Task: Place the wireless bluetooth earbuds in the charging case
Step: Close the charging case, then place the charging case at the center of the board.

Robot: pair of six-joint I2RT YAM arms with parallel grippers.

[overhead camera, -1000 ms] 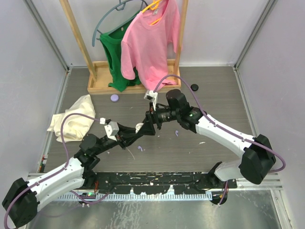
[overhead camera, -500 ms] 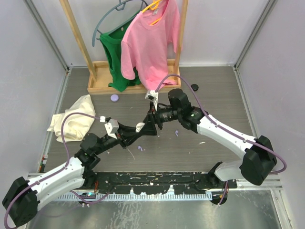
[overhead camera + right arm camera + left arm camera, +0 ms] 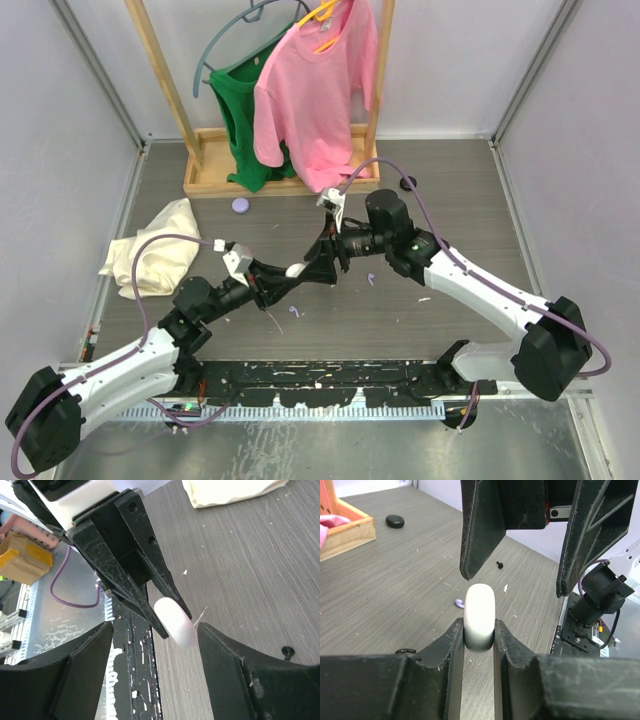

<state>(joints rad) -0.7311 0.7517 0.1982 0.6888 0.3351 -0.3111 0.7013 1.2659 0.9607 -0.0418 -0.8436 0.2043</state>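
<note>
My left gripper (image 3: 479,630) pinches the smooth white oval charging case (image 3: 479,605) clear of the grey counter (image 3: 395,580), likely presenting it to the right gripper (image 3: 515,584), which straddles it, wide open and empty. Tiny lilac stemmed earbud (image 3: 459,602) lies loose below.

Between the spread fingers of the right gripper (image 3: 156,628), the left gripper (image 3: 173,625) pinches a white charging case (image 3: 177,621) (smooth, rounded end showing).

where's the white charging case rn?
Centre of the top view: white case pinched in the left gripper above the table, right gripper open just beyond it.
</note>
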